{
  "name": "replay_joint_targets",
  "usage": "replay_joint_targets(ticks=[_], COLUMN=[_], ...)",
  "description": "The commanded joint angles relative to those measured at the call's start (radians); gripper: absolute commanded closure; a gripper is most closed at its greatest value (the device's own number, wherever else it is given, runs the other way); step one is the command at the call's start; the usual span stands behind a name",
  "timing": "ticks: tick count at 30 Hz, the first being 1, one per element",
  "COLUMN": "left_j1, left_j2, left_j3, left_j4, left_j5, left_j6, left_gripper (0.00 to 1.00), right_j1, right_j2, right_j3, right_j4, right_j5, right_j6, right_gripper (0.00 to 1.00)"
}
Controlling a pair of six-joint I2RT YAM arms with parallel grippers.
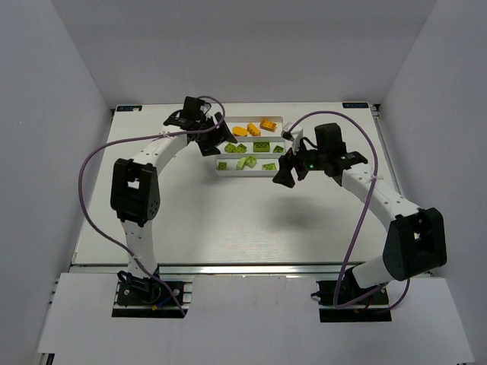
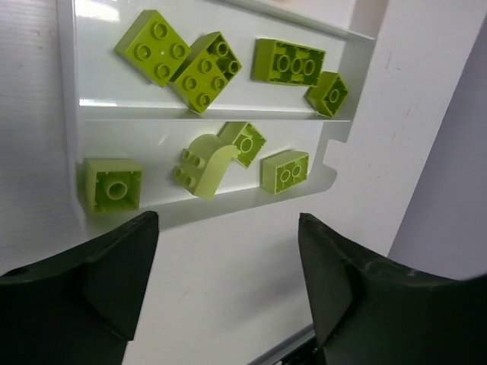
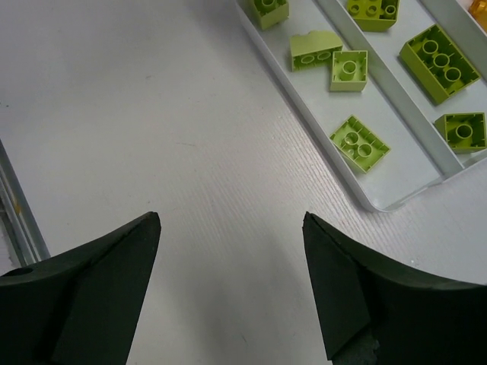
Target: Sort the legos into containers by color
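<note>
1. The left gripper (image 2: 227, 224) hangs over the left end of the white tray (image 2: 67, 76), its jaws spread wide with nothing between them.
2. Orange bricks (image 1: 253, 128) lie in the far compartment, lime bricks (image 2: 202, 72) in the middle one, and paler yellow-green bricks (image 2: 205, 163) in the near one. No brick shows outside the tray, so the sorting looks finished or nearly so.
3. The right gripper (image 3: 230, 220) hovers over bare table (image 3: 152, 114) just beside the tray's right end, jaws apart and empty.

both arms arch forward, left gripper (image 2: 227, 220) and right gripper (image 3: 230, 217) each with jaws apart.
</note>
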Motion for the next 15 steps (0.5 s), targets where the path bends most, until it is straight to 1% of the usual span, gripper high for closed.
replay_joint_targets(ticks=[1, 2, 3, 4, 5, 6, 8, 9, 11, 13, 15], left_j1=[-0.001, -0.001, -0.001, -0.001, -0.001, -0.001, -0.001, -0.001, -0.001, -0.001, -0.001], left_j2=[-0.296, -0.347, -0.396, -0.450, -0.552, -0.599, -0.710, -0.743, -0.841, -0.896, -0.959], left_j3=[-0.028, -0.064, -0.154, -0.202, -0.255, -0.351, -0.426, -0.491, -0.551, -0.620, -0.645], left_j4=[0.006, 0.020, 0.040, 0.087, 0.118, 0.162, 0.183, 0.198, 0.219, 0.235, 0.226], left_j5=[-0.048, -0.051, -0.055, -0.057, -0.054, -0.040, -0.043, -0.042, -0.042, -0.055, -0.069], left_j6=[0.095, 0.106, 0.118, 0.122, 0.127, 0.132, 0.138, 0.139, 0.135, 0.132, 0.141], left_gripper=[0.15, 0.08, 0.05, 0.02, 0.02, 0.02, 0.02, 0.02, 0.02, 0.02, 0.02], right_j1=[-0.010, -0.015, -0.019, -0.018, -0.021, -0.018, -0.022, -0.021, -0.024, -0.027, -0.029], right_j2=[-0.050, -0.056, -0.063, -0.063, -0.066, -0.067, -0.070, -0.073, -0.071, -0.070, -0.077], right_j3=[0.053, 0.053, 0.059, 0.067, 0.073, 0.085, 0.093, 0.103, 0.116, 0.139, 0.139], right_j4=[-0.026, -0.022, -0.020, -0.035, -0.043, -0.064, -0.074, -0.080, -0.094, -0.104, -0.105], right_j5=[-0.024, -0.029, -0.037, -0.040, -0.034, -0.034, -0.005, 0.009, 0.066, 0.101, 0.126], right_j6=[0.024, 0.041, 0.052, 0.065, 0.076, 0.078, 0.110, 0.122, 0.176, 0.190, 0.210], right_gripper=[0.19, 0.17, 0.14, 0.12, 0.11, 0.11, 0.11, 0.11, 0.11, 0.11, 0.11])
